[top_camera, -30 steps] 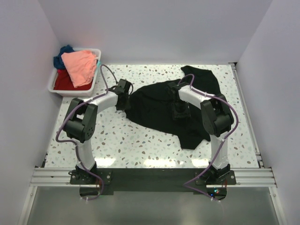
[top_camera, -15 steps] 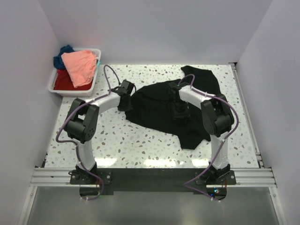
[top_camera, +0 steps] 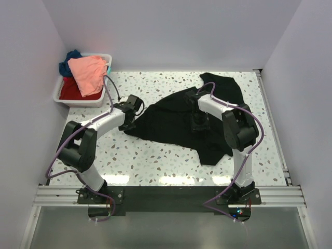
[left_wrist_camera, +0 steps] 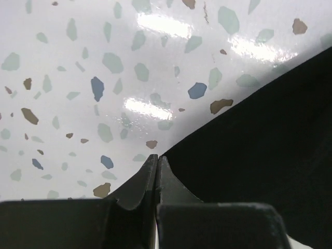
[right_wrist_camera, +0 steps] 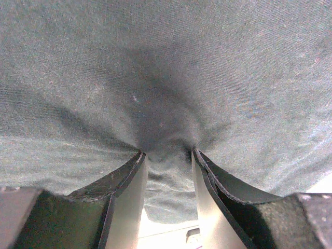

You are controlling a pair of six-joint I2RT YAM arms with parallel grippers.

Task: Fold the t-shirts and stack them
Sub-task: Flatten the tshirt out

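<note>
As seen from above, found the black t-shirt (top_camera: pixel 171 124) lying spread but rumpled on the surface (top_camera: pixel 155 155), apart from the bin (top_camera: pixel 58 96) and on its right-arm side. Noted the shirt's long axis running slantwise, from the corner nearest the bin to the end farthest from it.

Found the left fingers (left_wrist_camera: pixel 144 182) pressed together on the shirt's edge at that bin-side corner, with the dark cloth trailing from them away from the bin. Found the right fingers (right_wrist_camera: pixel 129 179) part-way closed on a gathered pucker of the same shirt, near its middle and farther from the bin. Noted creases converging on that pinch. Cannot tell how many layers either pair holds.

Recorded the salmon-pink t-shirt (top_camera: pixel 87 72), red t-shirt (top_camera: pixel 70 89) and dark blue t-shirt (top_camera: pixel 67 56) heaped in the bin, not yet laid out.

Judged the step in hand as drawing the black shirt flat before any fold, with the task barely begun. Judged the left arm nearer the bin-side edge. Advise leaving any pull toward the bin to that arm, with the right anchoring the middle. Flagged as a risk: thin hem slipping from the closed left fingers.
</note>
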